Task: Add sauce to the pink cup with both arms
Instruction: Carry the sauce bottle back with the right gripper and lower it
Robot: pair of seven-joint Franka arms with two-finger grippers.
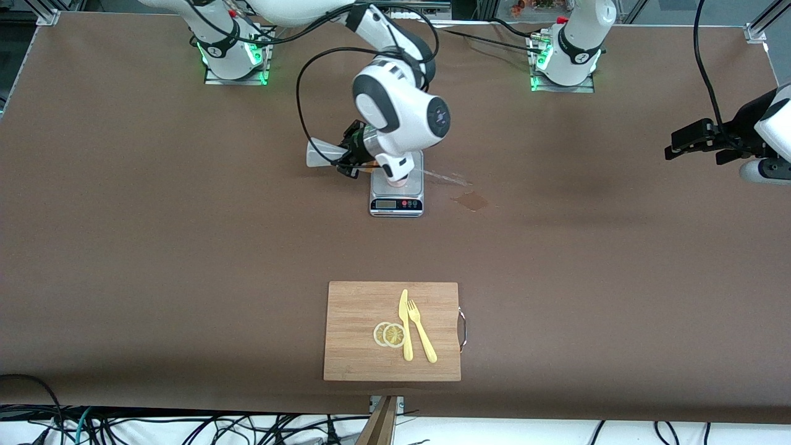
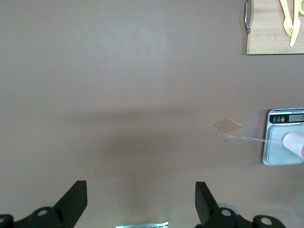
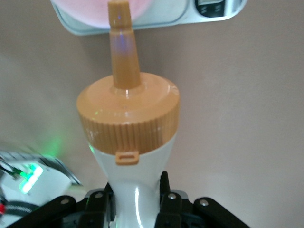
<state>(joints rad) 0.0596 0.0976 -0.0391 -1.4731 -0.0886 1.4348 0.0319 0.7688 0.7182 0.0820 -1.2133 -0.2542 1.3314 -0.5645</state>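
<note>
The right gripper (image 1: pixel 353 154) clamps its fingers on the whitish squeeze bottle with an orange nozzle cap (image 3: pixel 128 124), tipped over the pale pink plastic cup (image 2: pixel 295 143) on the small silver scale (image 1: pixel 397 196). The left gripper (image 2: pixel 141 199) waits open-fingered above the brown counter (image 1: pixel 185 247). Spilled sauce (image 1: pixel 471 200) lies beside the scale.

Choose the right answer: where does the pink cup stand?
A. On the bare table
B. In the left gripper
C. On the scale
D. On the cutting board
C: the pink cup stands on the scale, while the right gripper tips the bottle toward it; the left gripper waits open over bare table toward the left arm's end.
</note>
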